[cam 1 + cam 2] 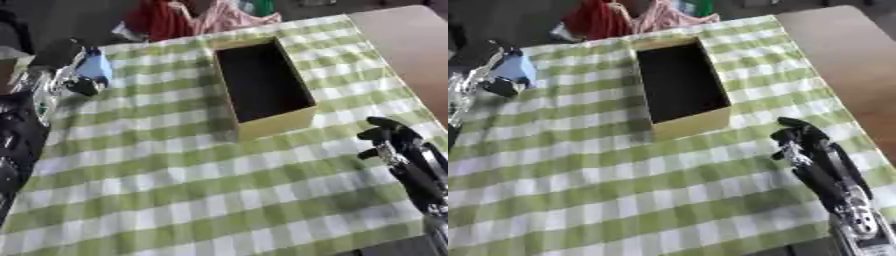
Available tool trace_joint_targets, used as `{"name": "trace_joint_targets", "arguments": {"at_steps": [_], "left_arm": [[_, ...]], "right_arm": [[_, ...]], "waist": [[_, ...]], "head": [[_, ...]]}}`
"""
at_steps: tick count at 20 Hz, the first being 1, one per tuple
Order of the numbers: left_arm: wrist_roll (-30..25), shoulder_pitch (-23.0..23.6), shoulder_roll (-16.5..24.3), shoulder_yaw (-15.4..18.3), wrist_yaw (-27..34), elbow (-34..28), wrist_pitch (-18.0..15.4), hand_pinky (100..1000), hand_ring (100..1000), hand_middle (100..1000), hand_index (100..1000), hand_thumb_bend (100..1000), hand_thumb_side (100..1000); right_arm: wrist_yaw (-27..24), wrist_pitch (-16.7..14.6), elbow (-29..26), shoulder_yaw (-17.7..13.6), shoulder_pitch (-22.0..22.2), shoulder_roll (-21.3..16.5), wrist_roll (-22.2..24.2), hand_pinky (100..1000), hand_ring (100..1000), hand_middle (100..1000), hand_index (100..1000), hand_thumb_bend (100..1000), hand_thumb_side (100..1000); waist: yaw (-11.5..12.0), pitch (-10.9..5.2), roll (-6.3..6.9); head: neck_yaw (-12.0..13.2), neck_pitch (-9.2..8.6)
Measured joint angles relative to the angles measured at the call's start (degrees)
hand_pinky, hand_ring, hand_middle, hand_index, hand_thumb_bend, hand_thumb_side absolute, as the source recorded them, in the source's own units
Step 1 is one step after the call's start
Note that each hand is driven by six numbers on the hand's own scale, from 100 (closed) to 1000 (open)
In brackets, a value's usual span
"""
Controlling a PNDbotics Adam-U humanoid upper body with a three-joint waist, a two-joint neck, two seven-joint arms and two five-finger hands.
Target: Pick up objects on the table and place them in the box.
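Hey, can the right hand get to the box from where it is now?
Probably yes. The right hand hovers over bare checked cloth, beside the near right corner of the open box, with nothing lying between them.

Right hand point(802, 142): mostly black casing with silver metallic parts, with dark, rounded fingers point(791, 123) and a glossy finish along the back. The right forearm point(852, 210) behind it is black with a silver, metallic joint section near the wrist, showing bright reflective patches. Left hand point(44, 82): silver-grey and black parts, partly blurred; detail cannot be made out. The left arm point(16, 135) is black and shiny along the view's left edge.
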Motion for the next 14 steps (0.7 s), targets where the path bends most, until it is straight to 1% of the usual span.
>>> {"name": "trace_joint_targets", "arguments": {"at_steps": [2,6,10,14], "left_arm": [[1.50,0.31,0.00,0.00,0.01,-0.03,0.24,697,544,488,687,118,164],[3.75,0.33,0.01,-0.02,0.36,-0.73,0.24,698,546,489,689,112,161],[4.12,0.31,0.02,-0.10,1.24,-2.16,-0.45,699,548,489,691,102,158],[3.31,-0.15,0.01,-0.88,2.36,-4.46,-2.03,701,551,490,692,101,155]], "right_arm": [[0.00,-0.05,0.00,0.00,0.01,0.00,0.06,581,781,625,848,100,559],[-0.01,-0.10,0.00,-0.01,0.03,0.00,0.12,582,781,626,848,100,557],[-0.05,-0.08,0.00,-0.01,0.29,0.00,0.17,582,782,626,849,100,556],[-0.19,-0.11,0.00,0.02,0.49,0.00,0.45,582,782,626,849,100,555]], "waist": [[0.11,-0.26,-0.11],[0.70,-1.11,-0.46],[1.17,-1.98,-0.73],[1.55,-3.13,-1.01]], "head": [[0.00,0.00],[-0.01,0.01],[-0.03,0.03],[-0.03,0.10]]}}
